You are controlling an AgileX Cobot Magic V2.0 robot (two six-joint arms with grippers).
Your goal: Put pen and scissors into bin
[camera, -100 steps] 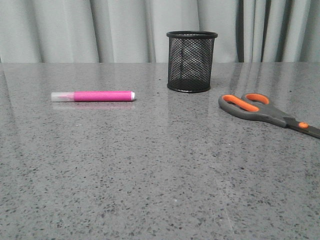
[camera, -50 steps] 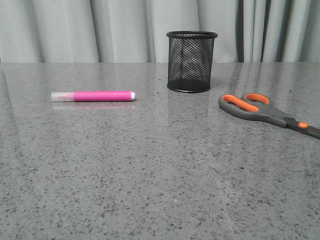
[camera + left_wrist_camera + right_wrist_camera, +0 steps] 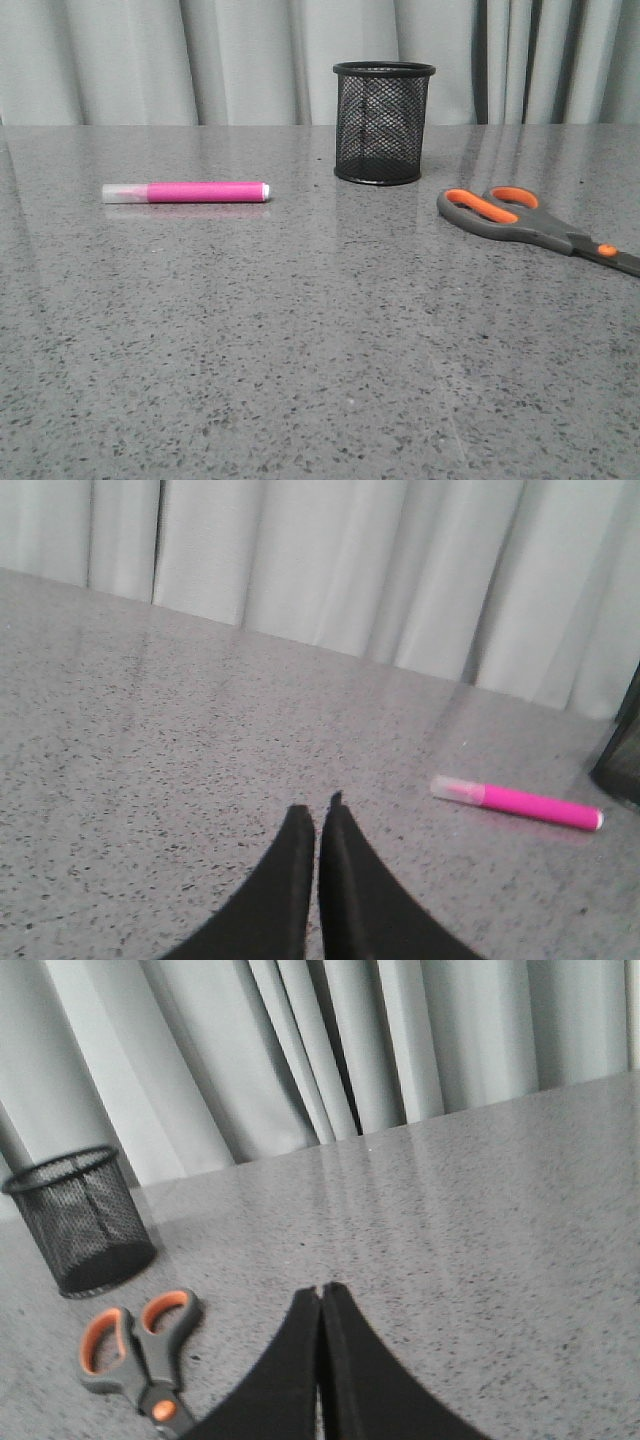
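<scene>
The pink pen [image 3: 186,192] lies flat on the table at the left, clear cap pointing left; the left wrist view also shows the pen [image 3: 517,803]. The black mesh bin [image 3: 384,122] stands upright at the back centre, and the bin [image 3: 82,1218] shows in the right wrist view too. Grey scissors [image 3: 532,228] with orange-lined loops lie at the right; the right wrist view shows the scissors [image 3: 137,1353] beside the arm. My left gripper [image 3: 317,808] is shut and holds nothing, well short of the pen. My right gripper [image 3: 321,1289] is shut and holds nothing, beside the scissors.
The grey speckled table [image 3: 320,350] runs back to a pale curtain [image 3: 240,60]. The scissors' blades run off the front view's right edge.
</scene>
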